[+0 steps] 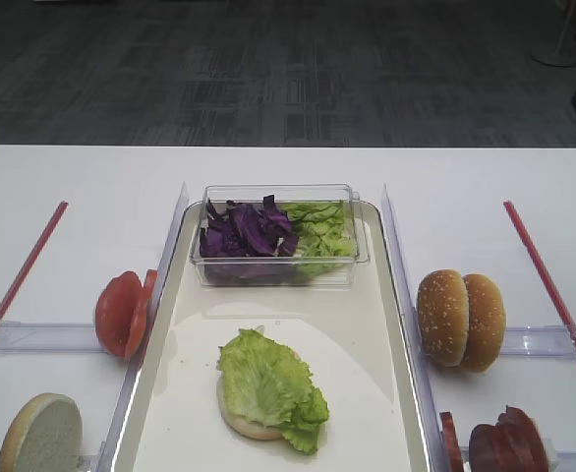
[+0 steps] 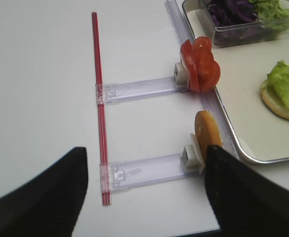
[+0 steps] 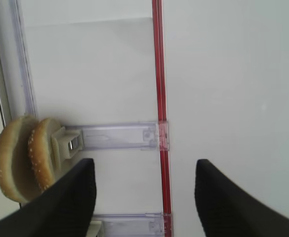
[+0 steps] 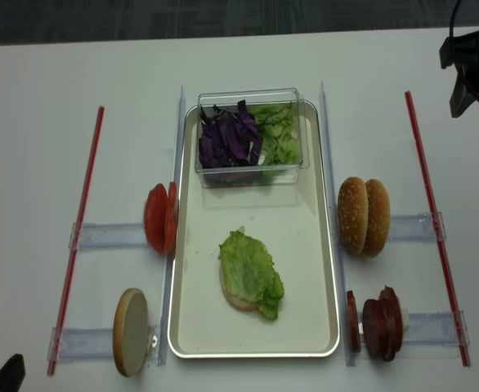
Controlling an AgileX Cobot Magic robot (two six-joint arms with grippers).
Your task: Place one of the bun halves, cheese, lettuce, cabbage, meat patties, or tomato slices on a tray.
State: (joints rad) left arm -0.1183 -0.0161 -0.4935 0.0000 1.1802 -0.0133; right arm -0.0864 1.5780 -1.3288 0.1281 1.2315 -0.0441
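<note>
The cream tray (image 1: 362, 339) holds a pale bun half (image 1: 241, 425) topped with a lettuce leaf (image 1: 266, 382). Purple cabbage (image 1: 245, 234) and more lettuce (image 1: 323, 232) fill a clear tub at the tray's far end. Tomato slices (image 1: 121, 313) and a cut-face bun half (image 1: 42, 435) stand left of the tray. Sesame bun halves (image 1: 460, 318) and meat patties (image 1: 504, 444) stand on its right. Cheese is out of view. My right gripper (image 3: 144, 165) hangs open and empty, right of the sesame buns (image 3: 21, 158). My left gripper (image 2: 145, 150) is open and empty beside the bun half (image 2: 207, 129).
Red strips (image 4: 80, 237) (image 4: 434, 220) run along both outer sides of the table. Clear plastic rails (image 1: 32, 336) (image 1: 548, 341) hold the upright food stands. The right arm (image 4: 472, 57) hovers over the far right corner.
</note>
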